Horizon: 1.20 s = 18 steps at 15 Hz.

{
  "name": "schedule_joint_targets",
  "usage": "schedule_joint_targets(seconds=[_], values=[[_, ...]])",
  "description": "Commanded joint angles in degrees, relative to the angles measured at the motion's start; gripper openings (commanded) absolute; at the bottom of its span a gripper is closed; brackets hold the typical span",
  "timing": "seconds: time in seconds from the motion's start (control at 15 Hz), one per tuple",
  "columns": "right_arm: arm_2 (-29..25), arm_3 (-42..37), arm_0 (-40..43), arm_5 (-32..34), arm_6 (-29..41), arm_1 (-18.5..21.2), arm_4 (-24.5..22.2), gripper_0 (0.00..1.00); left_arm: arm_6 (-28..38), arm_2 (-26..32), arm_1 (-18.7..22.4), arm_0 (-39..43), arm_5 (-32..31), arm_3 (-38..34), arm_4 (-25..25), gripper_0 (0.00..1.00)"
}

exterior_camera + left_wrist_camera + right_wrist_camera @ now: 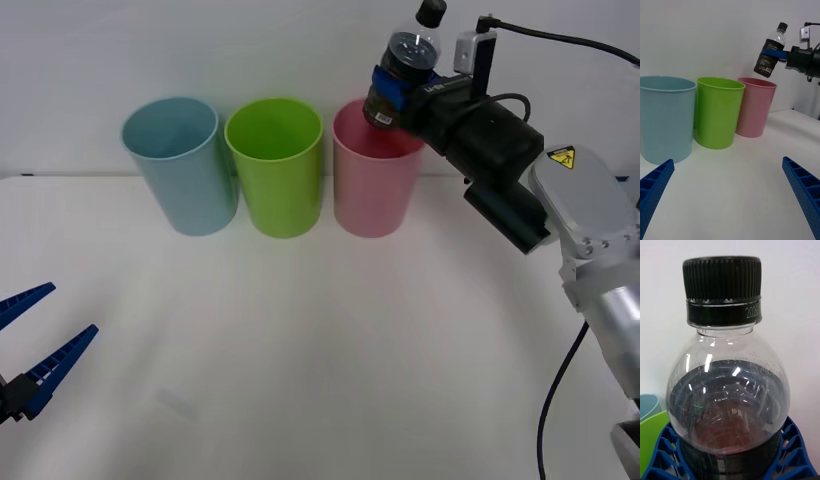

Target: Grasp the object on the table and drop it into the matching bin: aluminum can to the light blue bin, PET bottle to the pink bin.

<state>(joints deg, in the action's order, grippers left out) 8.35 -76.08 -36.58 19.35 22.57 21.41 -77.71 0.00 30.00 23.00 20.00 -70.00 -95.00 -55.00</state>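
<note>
— So, where does the PET bottle sit now?

— Up in the air, pinched in my right gripper. My blue ribbed fingers press on both sides of its dark label band, below the clear shoulder. It leans a little, black cap up and tilted right, base hanging over the far middle part of the pink bin's mouth.

— Centred over it?

— Not quite, by my reckoning. The base looks nearer the far rim than the middle. I'd bring it slightly nearer and lower before spreading the fingers, so the base clears the rim and drops inside rather than clipping the edge.

— Neighbours?

— The green bin stands just left of the pink one, the light blue bin further left. The bottle is well clear of both.

— Your other arm?

— My left gripper waits near the left edge of the table, fingers spread, holding nothing.
</note>
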Motion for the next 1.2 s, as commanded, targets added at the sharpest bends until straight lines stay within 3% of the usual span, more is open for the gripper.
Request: schedule_joint_targets(seconds=[0.07, 0.53, 0.6, 0.67, 1.0, 1.2], values=[[-0.53, 4.53, -3.24, -0.01, -0.34, -2.16, -1.66, 0.0, 0.0, 0.0, 0.0, 0.0, 0.0, 0.0, 0.0, 1.0], [-0.62, 5.41, -3.68, -0.01, -0.6, -2.87, -2.1, 0.03, 0.0, 0.0, 0.0, 0.0, 0.0, 0.0, 0.0, 1.0], [-0.62, 5.33, -3.68, -0.01, -0.95, -2.78, -2.1, 0.27, 0.0, 0.0, 0.0, 0.0, 0.0, 0.0, 0.0, 1.0], [-0.62, 5.33, -3.68, -0.01, -1.22, -2.87, -2.1, 1.0, 0.0, 0.0, 0.0, 0.0, 0.0, 0.0, 0.0, 1.0], [-1.15, 5.33, -3.59, 1.22, -1.66, -2.43, -2.1, 1.0, 0.0, 0.0, 0.0, 0.0, 0.0, 0.0, 0.0, 1.0], [-3.17, 5.06, -2.98, 5.44, -1.57, -1.81, -2.1, 1.0, 0.0, 0.0, 0.0, 0.0, 0.0, 0.0, 0.0, 1.0]])
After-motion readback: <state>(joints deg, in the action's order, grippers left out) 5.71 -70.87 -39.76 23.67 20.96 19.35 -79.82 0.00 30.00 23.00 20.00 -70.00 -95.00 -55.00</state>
